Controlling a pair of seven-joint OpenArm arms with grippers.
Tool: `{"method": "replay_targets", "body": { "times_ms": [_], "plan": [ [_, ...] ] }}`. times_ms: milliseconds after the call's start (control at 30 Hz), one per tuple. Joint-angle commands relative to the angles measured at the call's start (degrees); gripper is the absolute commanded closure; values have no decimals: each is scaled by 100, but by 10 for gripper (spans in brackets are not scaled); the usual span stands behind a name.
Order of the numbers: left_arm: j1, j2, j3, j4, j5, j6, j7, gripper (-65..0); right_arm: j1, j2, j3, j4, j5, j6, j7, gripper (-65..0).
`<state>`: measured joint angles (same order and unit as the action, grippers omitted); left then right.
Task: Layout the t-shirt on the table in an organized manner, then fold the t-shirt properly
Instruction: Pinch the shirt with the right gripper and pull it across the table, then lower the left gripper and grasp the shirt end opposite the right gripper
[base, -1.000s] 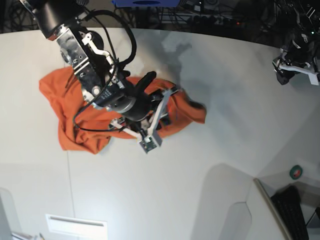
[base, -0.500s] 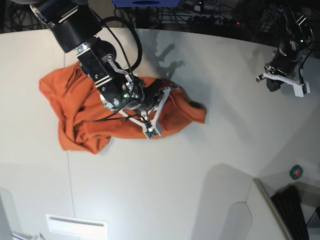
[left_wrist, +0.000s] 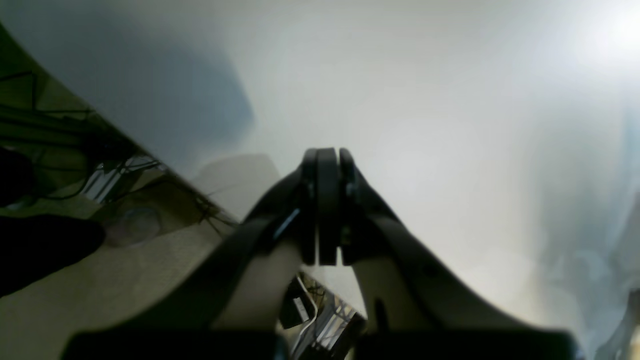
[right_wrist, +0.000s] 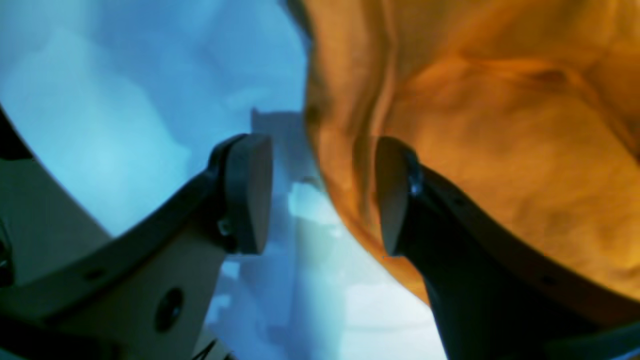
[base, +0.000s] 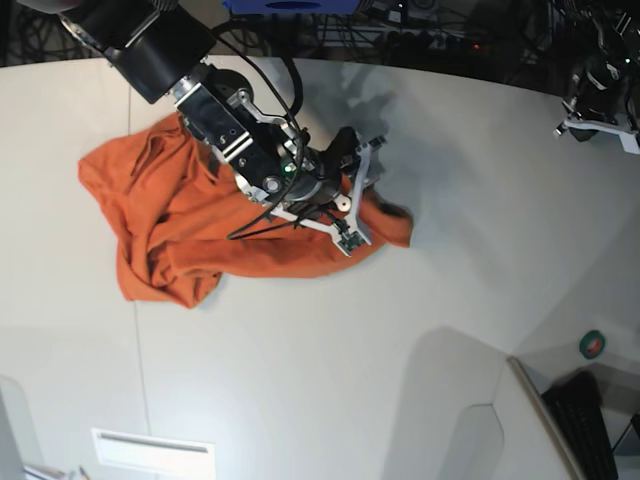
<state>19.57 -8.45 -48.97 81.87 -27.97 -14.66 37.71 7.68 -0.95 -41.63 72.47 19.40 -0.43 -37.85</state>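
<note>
- The shirt (base: 170, 230) lies crumpled in a heap on the left part of the worktop (base: 400, 350), not yet laid out
- The right gripper (right_wrist: 320, 195) has its fingers spread, straddling the shirt's edge; one finger (right_wrist: 395, 200) lies against the cloth, and nothing looks pinched, though the close view is blurred
- The left gripper (left_wrist: 327, 205), fingers pressed together and empty, hangs over bare worktop well away from the shirt
- Best to close on a single layer at the hem or a corner, then draw it outward low and slowly so the folds open
- The left gripper should take the opposite edge, so the cloth spreads rather than slides
</note>
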Motion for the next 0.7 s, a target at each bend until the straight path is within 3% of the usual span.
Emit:
{"method": "replay_targets", "body": {
  "times_ms": [0,300,367,433,667],
  "plan": [
    [43,-83,-30,108,-47,-7,-110,0,133,-68,18,-7,25,12,202,-263],
    [34,-74,-22,108,-47,-7,-110,0,370,-182,18,-869,34,12,369,-233],
    [34,-74,-22,108,-47,-7,-110,0,344,-182,9,-763,34,12,369,-156],
    [34,-74,-22,108,-47,-7,-110,0,273,-182,0,-596,34,12,369,0],
    [25,-91,-30,108,-47,-7,-110,0,-34,-173,-26,116,34,12,334,0]
  ]
}}
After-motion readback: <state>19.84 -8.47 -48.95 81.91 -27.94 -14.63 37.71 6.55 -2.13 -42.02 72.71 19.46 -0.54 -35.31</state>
